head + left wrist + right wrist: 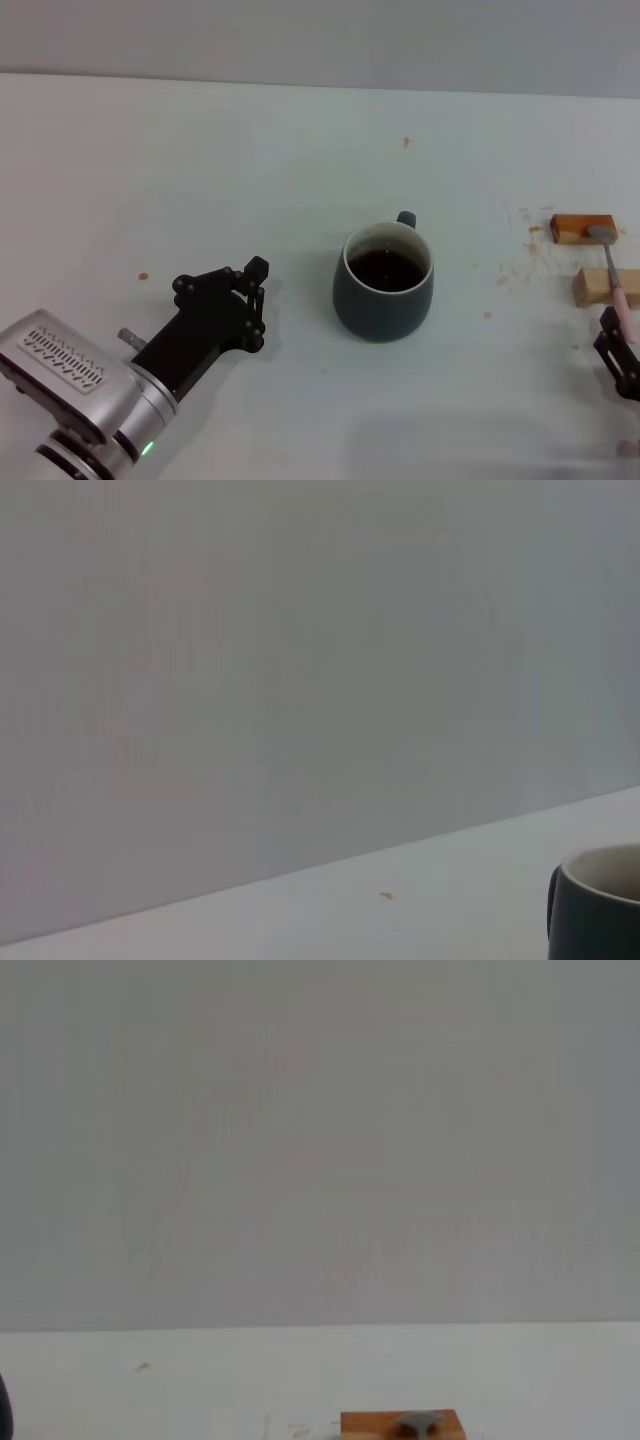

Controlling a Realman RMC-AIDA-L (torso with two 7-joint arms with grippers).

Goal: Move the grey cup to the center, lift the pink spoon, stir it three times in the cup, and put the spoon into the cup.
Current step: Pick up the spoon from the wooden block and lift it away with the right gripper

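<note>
The grey cup (pixel 383 285) stands near the table's middle with dark liquid inside and its handle turned to the far side. Its rim also shows in the left wrist view (pixel 600 905). My left gripper (pixel 262 304) is shut just left of the cup, apart from it and holding nothing. The pink spoon (pixel 618 285) lies across two wooden blocks at the right, with its metal bowl (pixel 420 1423) on the far block. My right gripper (pixel 618 360) sits at the near end of the spoon's handle, partly cut off by the picture's edge.
An orange-brown block (pixel 580 228) and a tan block (pixel 598 287) carry the spoon at the right edge. Small brown stains (pixel 520 265) dot the white table beside them. The table's far edge meets a plain grey wall.
</note>
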